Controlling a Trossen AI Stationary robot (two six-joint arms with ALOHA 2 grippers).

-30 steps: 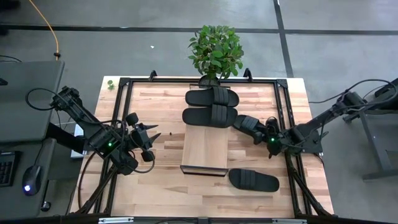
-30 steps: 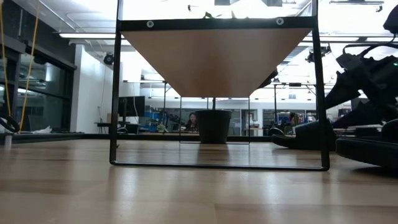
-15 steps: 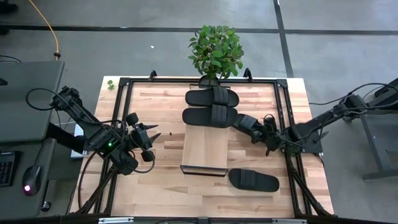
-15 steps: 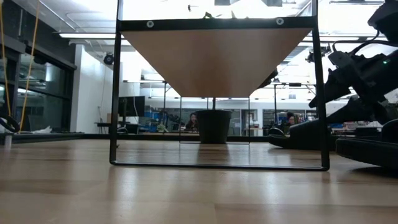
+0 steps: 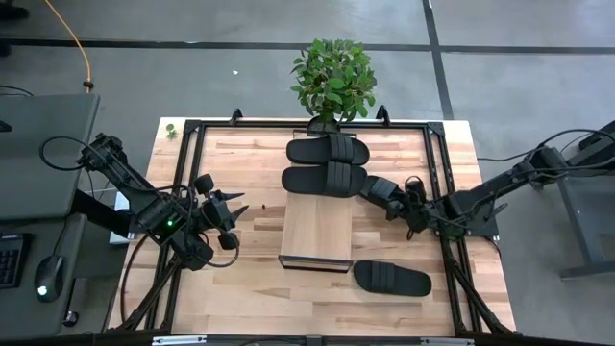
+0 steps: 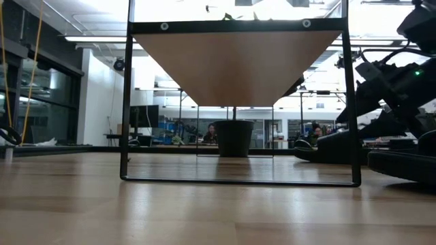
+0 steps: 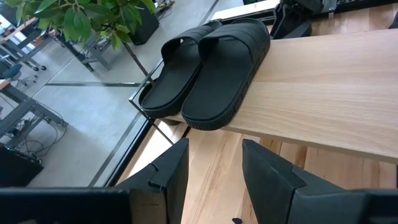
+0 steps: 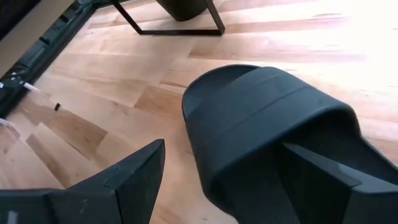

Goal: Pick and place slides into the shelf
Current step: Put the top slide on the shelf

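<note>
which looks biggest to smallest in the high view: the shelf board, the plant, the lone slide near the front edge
1. shelf board, largest
2. plant, though it stands taller and so nearer the camera, so this is unsure
3. lone slide, clearly smallest

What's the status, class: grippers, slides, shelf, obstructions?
Right gripper open, straddling third slide. Left gripper open, waiting. Two slides on shelf. Fourth slide on table. Nothing blocking.
</note>
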